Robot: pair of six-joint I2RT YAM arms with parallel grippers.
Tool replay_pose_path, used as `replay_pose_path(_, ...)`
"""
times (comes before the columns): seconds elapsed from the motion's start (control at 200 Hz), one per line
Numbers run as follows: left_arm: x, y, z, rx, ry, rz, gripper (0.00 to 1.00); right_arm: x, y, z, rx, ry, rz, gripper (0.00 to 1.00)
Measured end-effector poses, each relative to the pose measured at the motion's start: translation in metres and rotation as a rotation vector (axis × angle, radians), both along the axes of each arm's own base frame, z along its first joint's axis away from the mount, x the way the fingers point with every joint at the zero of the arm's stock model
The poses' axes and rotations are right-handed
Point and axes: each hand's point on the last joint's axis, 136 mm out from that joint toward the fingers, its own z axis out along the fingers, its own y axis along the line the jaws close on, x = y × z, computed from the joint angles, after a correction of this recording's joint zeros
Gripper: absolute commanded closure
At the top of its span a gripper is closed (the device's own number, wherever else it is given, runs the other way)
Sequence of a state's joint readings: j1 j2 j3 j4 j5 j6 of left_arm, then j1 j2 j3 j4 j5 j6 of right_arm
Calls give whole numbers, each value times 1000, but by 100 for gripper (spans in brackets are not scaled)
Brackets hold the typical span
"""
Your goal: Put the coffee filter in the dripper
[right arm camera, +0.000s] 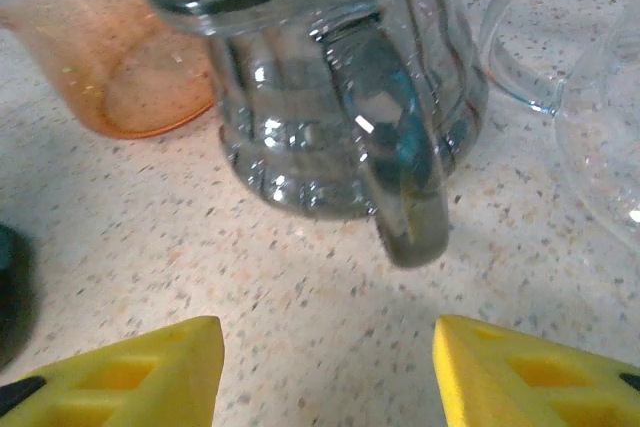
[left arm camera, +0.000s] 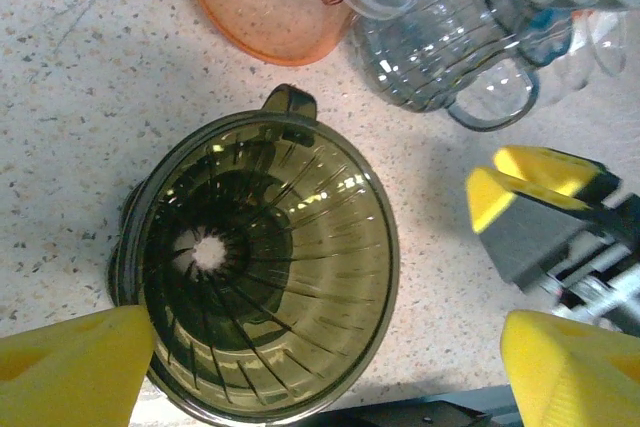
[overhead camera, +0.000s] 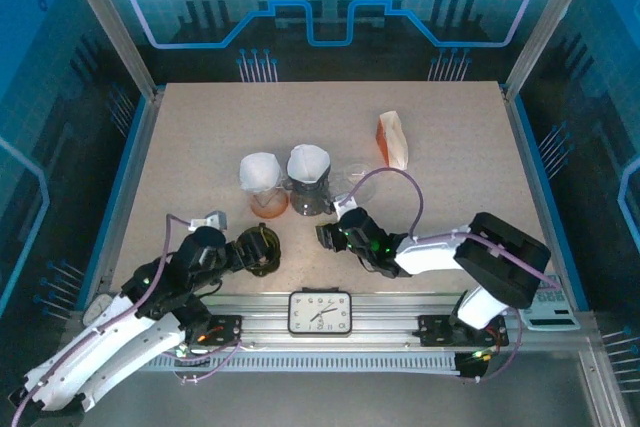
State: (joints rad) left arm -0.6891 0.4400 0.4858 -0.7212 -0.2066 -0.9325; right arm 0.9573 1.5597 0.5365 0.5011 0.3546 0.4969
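A dark olive dripper (left arm camera: 265, 267) (overhead camera: 266, 253) stands empty on the table, handle pointing away. My left gripper (left arm camera: 320, 377) (overhead camera: 250, 247) is open around it. The left fingertip (left arm camera: 70, 367) is at its rim and the right one stands well off it. White coffee filters sit in an orange dripper (overhead camera: 259, 171) and in a clear grey dripper (overhead camera: 308, 163) behind it. My right gripper (right arm camera: 325, 367) (overhead camera: 327, 235) is open over bare table, just short of the grey dripper's handle (right arm camera: 400, 147), with nothing between its fingers.
An orange-and-white packet (overhead camera: 393, 139) lies at the back right. A clear glass vessel (right arm camera: 590, 117) stands to the right of the grey dripper. A clock (overhead camera: 320, 312) sits on the rail at the near edge. The two grippers are close together near the table's front middle.
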Motion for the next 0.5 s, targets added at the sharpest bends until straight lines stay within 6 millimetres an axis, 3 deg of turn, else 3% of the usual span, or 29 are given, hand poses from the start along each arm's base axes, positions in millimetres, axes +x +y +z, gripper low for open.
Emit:
replay_pose_path(0.11, 2, -2, -10, 45, 38, -12, 13, -12, -3, 12, 16, 0, 17, 40)
replay_pose_path(0.29, 10, -6, -23, 106, 80, -19, 16, -24, -13, 47, 63, -29, 19, 39)
replay_pose_path(0.42, 12, -8, -19, 96, 66, -25, 14, -25, -34, 65, 55, -37, -25, 39)
replay_pose_path(0.5, 12, -9, -15, 83, 51, -33, 12, -14, -53, 71, 40, -21, -89, 39)
